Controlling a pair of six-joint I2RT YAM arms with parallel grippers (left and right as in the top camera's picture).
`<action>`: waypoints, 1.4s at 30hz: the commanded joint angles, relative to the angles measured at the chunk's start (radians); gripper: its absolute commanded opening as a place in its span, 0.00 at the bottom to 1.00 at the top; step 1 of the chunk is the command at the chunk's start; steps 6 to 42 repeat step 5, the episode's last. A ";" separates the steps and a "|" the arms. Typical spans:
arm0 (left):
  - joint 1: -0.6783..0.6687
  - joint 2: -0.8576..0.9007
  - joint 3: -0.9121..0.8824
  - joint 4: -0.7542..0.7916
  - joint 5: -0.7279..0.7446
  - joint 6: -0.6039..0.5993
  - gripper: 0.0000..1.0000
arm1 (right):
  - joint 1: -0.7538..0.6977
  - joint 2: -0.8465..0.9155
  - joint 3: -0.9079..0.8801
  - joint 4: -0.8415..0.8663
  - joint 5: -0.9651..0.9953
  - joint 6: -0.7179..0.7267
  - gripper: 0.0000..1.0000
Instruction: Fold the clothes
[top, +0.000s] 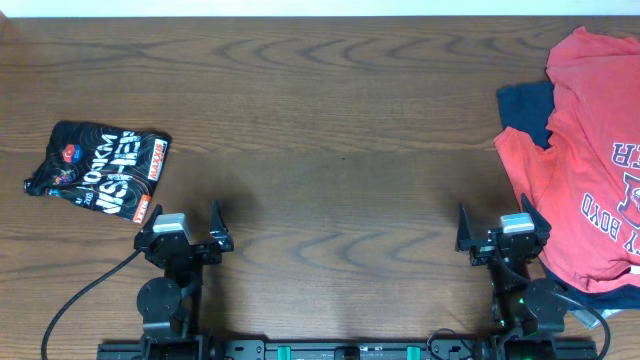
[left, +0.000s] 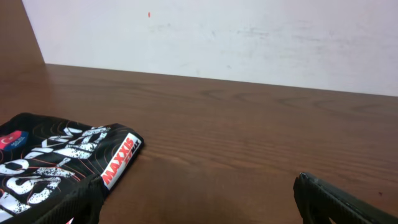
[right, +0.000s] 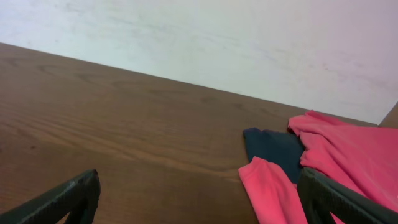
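Note:
The black sports shirt (top: 103, 172) with orange-and-white line pattern and white lettering lies folded into a small bundle at the table's left side. It also shows in the left wrist view (left: 59, 155), at the lower left. My left gripper (top: 185, 232) is open and empty at the front left, just right of and nearer than the bundle; in its wrist view (left: 199, 199) its left finger overlaps the shirt's edge. My right gripper (top: 503, 232) is open and empty at the front right; in its own view (right: 199, 199) bare table and, at the right, parts of the red T-shirt and navy garment show between its fingers.
A red T-shirt with navy-and-white lettering (top: 590, 150) lies unfolded at the right edge over a dark navy garment (top: 528, 105); both show in the right wrist view, red (right: 336, 162) and navy (right: 273, 146). A white wall (left: 217, 37) backs the wooden table (top: 330, 120).

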 joint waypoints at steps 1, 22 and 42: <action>0.006 -0.006 -0.028 -0.016 -0.008 0.013 0.98 | 0.008 -0.004 -0.003 -0.002 -0.008 -0.006 0.99; 0.006 -0.006 -0.028 -0.016 -0.008 0.013 0.98 | 0.008 -0.004 -0.003 -0.002 -0.007 -0.006 0.99; 0.006 -0.006 -0.028 -0.016 -0.008 0.013 0.98 | 0.008 -0.004 -0.003 -0.002 -0.007 -0.006 0.99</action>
